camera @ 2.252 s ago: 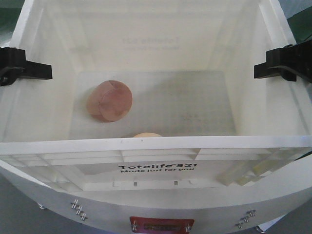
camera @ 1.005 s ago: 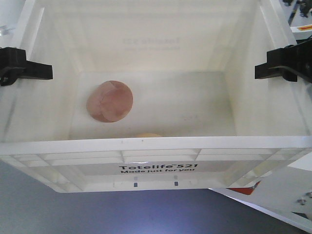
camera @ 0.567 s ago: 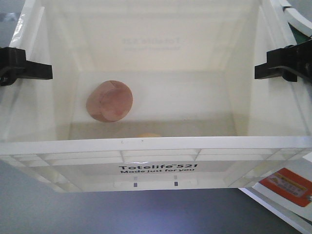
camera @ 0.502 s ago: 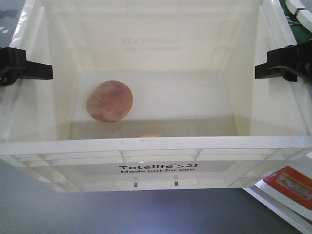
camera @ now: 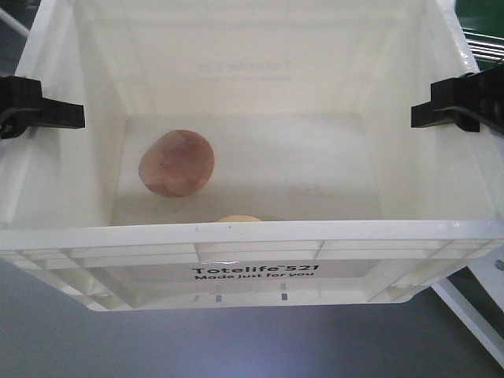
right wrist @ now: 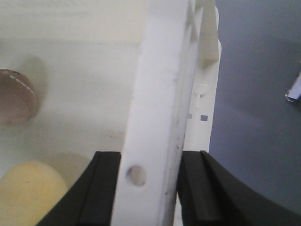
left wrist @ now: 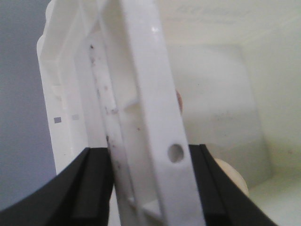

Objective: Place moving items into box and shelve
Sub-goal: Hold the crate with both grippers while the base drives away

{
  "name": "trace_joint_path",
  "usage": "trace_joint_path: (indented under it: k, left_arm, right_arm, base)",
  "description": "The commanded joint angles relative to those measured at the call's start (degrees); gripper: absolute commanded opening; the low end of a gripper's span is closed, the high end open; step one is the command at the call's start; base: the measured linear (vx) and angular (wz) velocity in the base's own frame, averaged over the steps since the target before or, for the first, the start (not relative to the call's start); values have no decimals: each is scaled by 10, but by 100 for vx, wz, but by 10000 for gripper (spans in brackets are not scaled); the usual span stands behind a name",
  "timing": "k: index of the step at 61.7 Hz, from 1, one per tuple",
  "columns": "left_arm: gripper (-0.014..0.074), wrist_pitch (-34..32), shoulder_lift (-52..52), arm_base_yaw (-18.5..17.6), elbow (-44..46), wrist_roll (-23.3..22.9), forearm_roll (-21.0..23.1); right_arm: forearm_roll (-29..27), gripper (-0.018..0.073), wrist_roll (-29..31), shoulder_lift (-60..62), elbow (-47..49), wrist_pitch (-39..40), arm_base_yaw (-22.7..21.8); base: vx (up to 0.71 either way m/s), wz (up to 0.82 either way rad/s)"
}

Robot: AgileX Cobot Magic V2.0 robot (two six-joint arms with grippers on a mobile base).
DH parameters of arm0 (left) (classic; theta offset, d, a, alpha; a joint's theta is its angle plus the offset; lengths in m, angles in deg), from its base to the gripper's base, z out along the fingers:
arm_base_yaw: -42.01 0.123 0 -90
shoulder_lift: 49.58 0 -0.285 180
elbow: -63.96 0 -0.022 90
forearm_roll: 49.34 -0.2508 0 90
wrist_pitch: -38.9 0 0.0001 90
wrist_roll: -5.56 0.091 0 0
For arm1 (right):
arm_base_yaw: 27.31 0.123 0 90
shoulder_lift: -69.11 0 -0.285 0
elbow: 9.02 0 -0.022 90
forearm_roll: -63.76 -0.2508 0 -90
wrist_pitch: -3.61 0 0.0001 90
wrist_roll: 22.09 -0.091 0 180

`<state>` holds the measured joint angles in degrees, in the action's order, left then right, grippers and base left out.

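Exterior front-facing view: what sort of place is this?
Probably an indoor lab or stockroom, though little shows: a plain grey floor below the white tote, a white bar at lower right, and a green surface at upper right.

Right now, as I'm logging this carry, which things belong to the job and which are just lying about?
Job: white box, its side rims clamped by the left gripper and the right gripper; pink ball and yellow ball inside it.
Lying about: white bar at lower right; green surface at top right; grey floor beneath.
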<state>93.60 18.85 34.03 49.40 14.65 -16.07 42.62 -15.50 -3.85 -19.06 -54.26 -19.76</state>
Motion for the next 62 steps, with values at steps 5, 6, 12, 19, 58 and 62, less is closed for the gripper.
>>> trace_joint_path:
  k: [5,6,12,19,58,62]
  left_arm:
    - [-3,-48,-16,-6,26,10,105]
    - [-3,-48,-16,-6,26,10,105]
    - [-3,-48,-16,-6,26,10,105]
    - [-3,-48,-16,-6,26,10,105]
    - [-3,-48,-16,-6,26,10,105]
    - [-3,-48,-16,-6,26,10,105]
  right_arm:
    - [-76,-6,13,18,28,55,4]
    - [-76,-6,13,18,28,55,4]
    - [-76,-6,13,18,28,55,4]
    - [-76,-6,13,18,28,55,4]
    - [-76,-6,13,18,28,55,4]
    - [-76,-6,13,18,28,55,4]
  base:
    - [-12,74]
    - [-11,73]
    - [-11,72]
    - [-9,70]
    - [-4,52]
    - [2,43]
